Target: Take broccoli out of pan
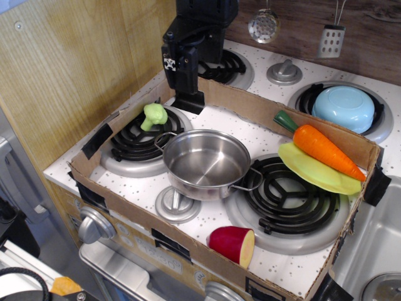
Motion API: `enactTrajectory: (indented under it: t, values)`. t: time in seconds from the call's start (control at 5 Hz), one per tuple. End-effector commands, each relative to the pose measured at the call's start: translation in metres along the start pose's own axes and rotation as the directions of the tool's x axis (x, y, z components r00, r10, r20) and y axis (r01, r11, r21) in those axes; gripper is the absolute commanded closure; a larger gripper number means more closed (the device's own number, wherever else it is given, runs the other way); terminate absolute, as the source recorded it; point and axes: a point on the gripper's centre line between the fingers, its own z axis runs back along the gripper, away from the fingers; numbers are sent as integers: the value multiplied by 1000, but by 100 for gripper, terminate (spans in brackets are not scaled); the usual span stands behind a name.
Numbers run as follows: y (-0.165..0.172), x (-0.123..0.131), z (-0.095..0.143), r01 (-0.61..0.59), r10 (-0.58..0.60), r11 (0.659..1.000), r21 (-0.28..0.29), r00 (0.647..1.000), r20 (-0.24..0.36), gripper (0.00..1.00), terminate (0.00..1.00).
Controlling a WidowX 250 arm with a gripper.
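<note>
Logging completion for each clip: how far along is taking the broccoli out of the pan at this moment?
Done, it seems: the broccoli lies on the front-left burner, outside the pan, which shows nothing inside. Nothing is in hand: the gripper hangs above the cardboard wall, apart from the broccoli; its jaws cannot be judged. Nothing visible remains.

counter: speckled white stovetop, cardboard-walled
broccoli: on burner below-left of tool
pan: below tool, empty

Toy kitchen: stove burners, hanging utensils.
</note>
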Motion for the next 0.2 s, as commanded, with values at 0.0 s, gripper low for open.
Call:
enactTrajectory:
  t: [0.0]
  values:
    - [13,-1,14,-2,2,999,46,1000,1,0,100]
